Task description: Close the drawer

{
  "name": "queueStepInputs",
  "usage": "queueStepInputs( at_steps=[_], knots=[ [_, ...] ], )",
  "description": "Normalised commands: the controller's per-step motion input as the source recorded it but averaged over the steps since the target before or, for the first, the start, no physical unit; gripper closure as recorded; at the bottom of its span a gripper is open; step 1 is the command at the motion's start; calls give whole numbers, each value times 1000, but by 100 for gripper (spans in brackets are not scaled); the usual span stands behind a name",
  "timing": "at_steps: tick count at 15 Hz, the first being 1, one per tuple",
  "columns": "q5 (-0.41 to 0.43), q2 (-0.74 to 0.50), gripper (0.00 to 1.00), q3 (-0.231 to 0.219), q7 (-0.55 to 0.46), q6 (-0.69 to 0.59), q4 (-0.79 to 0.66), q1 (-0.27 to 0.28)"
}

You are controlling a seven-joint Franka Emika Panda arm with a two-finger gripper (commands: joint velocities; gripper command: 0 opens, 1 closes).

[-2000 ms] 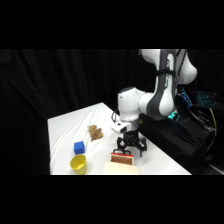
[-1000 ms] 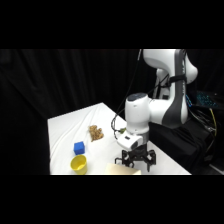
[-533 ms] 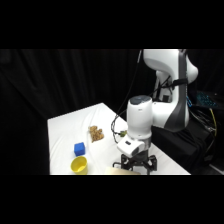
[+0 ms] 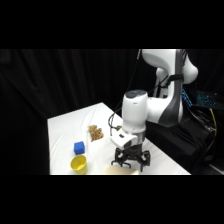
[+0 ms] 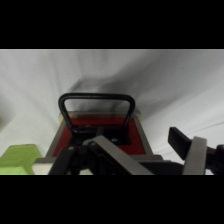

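Your gripper (image 4: 131,161) low at the table's (image 4: 65,125) near edge over the drawer (image 5: 100,131), finger state unclear, black bar handle (image 5: 96,100) facing bare tabletop, blue cube (image 4: 79,147) and yellow cup (image 4: 78,163) left.

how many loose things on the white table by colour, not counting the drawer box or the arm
blue: 1, the small blue cube
yellow: 1, the round yellow cup
brown: 1, the small brown lumpy cluster
green: 1, the light green block
total: 4
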Motion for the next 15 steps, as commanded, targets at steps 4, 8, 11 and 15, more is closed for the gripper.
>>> queueStepInputs(
  at_steps=[4, 8, 11, 15],
  knots=[
    [40, -484, 0, -30, 208, -414, -186, -15],
    [176, -631, 0, -145, 249, -534, -200, 86],
    [174, -570, 0, -234, 236, -396, -151, 142],
    [-12, -430, 0, -267, 352, -321, -85, 156]
  ],
)
